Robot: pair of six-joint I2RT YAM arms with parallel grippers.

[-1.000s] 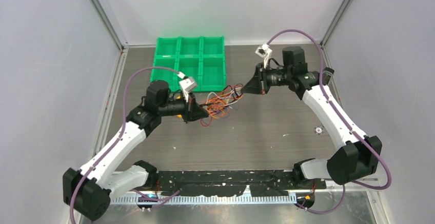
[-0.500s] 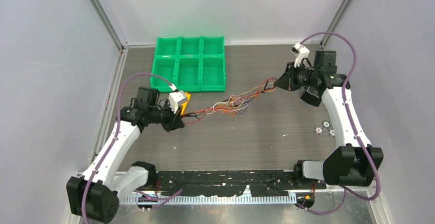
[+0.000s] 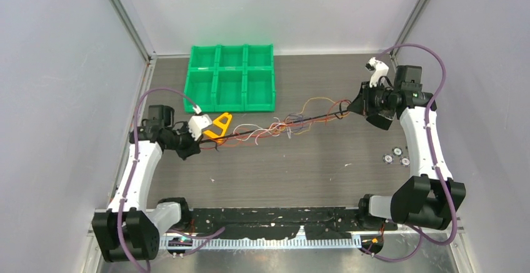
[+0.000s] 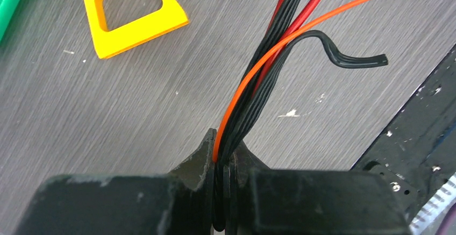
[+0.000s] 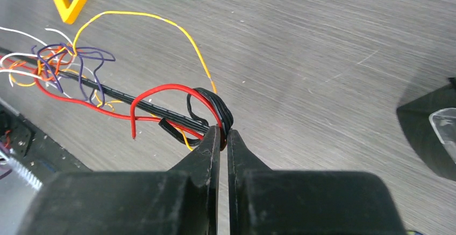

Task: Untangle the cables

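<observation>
Roughly halfway: left gripper (image 4: 225,154) at 9 o'clock and right gripper (image 5: 223,135) at 2 o'clock each clamp one end of the cables (image 3: 315,117), pulled taut between them, but the purple-orange-white knot (image 3: 284,125) mid-span isn't separated yet.

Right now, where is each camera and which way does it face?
Top external: above, behind the bases, looking down at the table; both arms show.
Left wrist: rides the left arm, faces the table; left gripper shut on cables.
Right wrist: rides the right arm, looks along the cables; right gripper shut.
Shared: yellow piece in all three.
</observation>
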